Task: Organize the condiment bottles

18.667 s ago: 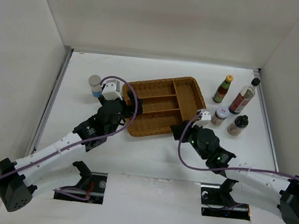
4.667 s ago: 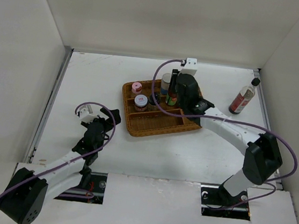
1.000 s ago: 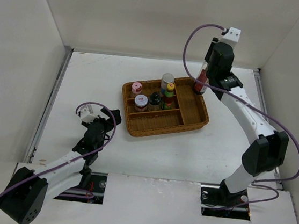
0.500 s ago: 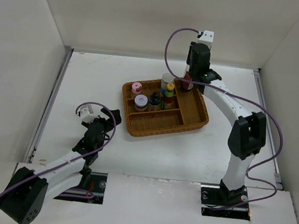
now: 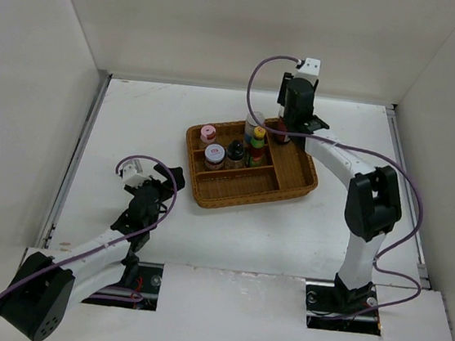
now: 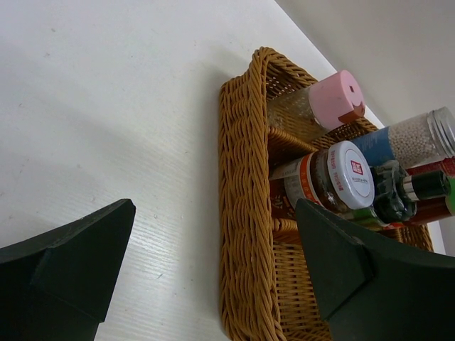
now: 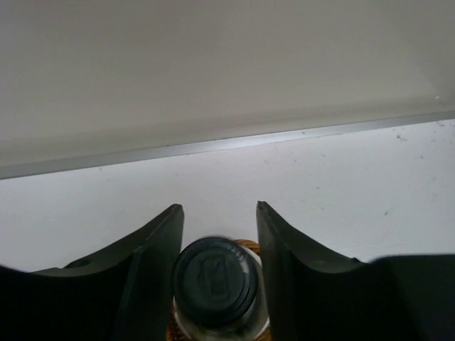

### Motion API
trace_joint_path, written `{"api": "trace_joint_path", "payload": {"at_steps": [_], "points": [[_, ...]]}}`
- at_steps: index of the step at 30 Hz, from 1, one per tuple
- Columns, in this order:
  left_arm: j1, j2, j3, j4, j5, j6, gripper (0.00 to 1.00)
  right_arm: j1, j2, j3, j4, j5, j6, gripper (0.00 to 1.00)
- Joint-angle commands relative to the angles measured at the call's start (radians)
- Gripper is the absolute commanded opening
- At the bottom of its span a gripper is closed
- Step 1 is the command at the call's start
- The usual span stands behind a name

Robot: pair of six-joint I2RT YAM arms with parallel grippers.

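Right wrist view alone shows the right pincer (image 7: 218, 206) straddling the black-capped sauce bottle (image 7: 215, 278); grip unclear. Left pincer (image 6: 213, 206) gapes, empty.

There is one brown wicker divided tray (image 5: 245, 199). Six condiment containers are in view. Three are jars: one pink-lidded jar (image 5: 208, 132), one white-lidded jar (image 5: 213, 156) and one grey-capped blue-label jar (image 6: 416, 138). Two are bottles: one slim green yellow-capped bottle (image 5: 257, 141) and one black-capped dark-red sauce bottle (image 7: 215, 277). There is one dark shaker (image 5: 235, 151).
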Motion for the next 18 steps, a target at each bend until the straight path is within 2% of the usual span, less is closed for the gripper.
{"api": "trace_joint_path", "payload": {"at_steps": [1,13,18], "points": [[0.007,0.002,0.005,0.06,-0.001,-0.003,1.0,0.017,-0.052,-0.025,0.114,0.009,0.024,0.57],[0.01,-0.012,0.005,0.052,-0.009,-0.001,1.0,0.028,-0.2,-0.085,0.088,0.0,0.062,1.0],[0.016,-0.021,0.003,0.044,-0.015,-0.003,1.0,0.024,-0.365,-0.2,0.085,-0.007,0.103,1.0]]}}
